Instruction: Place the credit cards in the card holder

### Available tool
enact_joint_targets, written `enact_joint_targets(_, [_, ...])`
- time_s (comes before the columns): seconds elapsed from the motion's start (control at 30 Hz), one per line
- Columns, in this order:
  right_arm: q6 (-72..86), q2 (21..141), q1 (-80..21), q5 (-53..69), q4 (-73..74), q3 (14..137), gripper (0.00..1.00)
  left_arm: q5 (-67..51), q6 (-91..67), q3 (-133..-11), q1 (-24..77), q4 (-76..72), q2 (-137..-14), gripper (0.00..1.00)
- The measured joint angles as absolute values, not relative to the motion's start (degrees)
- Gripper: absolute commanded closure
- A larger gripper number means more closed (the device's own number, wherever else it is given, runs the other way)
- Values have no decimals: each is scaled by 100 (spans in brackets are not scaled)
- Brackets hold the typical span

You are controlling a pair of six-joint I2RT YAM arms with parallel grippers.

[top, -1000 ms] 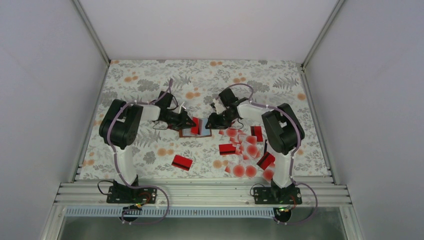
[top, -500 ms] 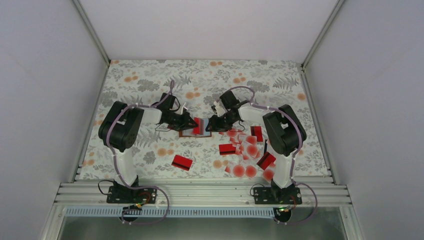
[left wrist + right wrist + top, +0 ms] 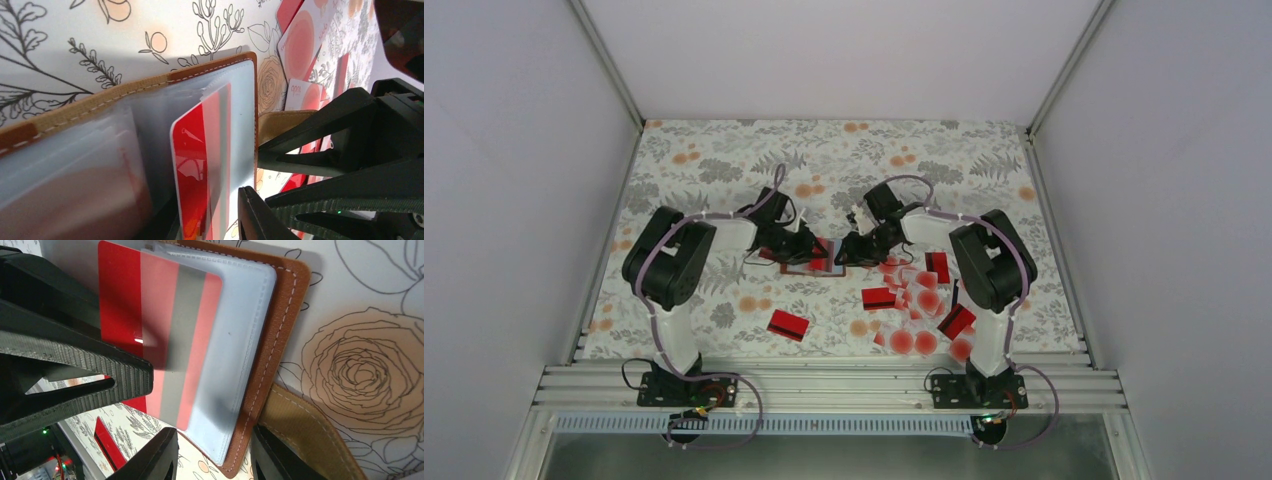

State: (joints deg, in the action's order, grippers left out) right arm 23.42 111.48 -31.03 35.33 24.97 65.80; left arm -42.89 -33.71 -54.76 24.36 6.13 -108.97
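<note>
Right wrist view showed the glossy red black-striped credit card point(image 3: 160, 335) half inside the brown leather card holder's point(image 3: 280, 340) clear sleeve, left gripper point(image 3: 135, 385) slightly parted beside it, right gripper point(image 3: 212, 452) straddling the holder's edge.

A laboratory test cell is indicated: a floral-printed tabletop point(image 3: 724, 160) is enclosed by plain white panel walls point(image 3: 514, 200) in silver aluminium framing point(image 3: 604, 60), with two black robot arms bolted to a slotted aluminium rail point(image 3: 824, 385).
</note>
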Motion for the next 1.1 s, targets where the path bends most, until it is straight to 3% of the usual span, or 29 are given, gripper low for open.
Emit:
enact_joint_targets(0.2, [2394, 11142, -3107, 3590, 2473, 6543, 62, -3999, -3262, -5682, 2567, 1050, -10777, 48])
enact_joint_targets(0.43, [2418, 11096, -3120, 3607, 2390, 6466, 62, -3339, -2947, -6082, 2801, 1857, -10630, 28])
enact_joint_targets(0.73, [2449, 11054, -3131, 3614, 2362, 6394, 62, -2547, -2768, -6486, 3087, 2639, -10628, 19])
enact_joint_targets(0.87, [2460, 11052, -3131, 3605, 2373, 6394, 62, -2394, -2749, -6576, 3131, 2840, -10621, 0])
enact_joint_targets(1.1, [2515, 11010, -3131, 3614, 2329, 6329, 63, -1833, -2766, -6657, 3321, 3221, -10468, 0])
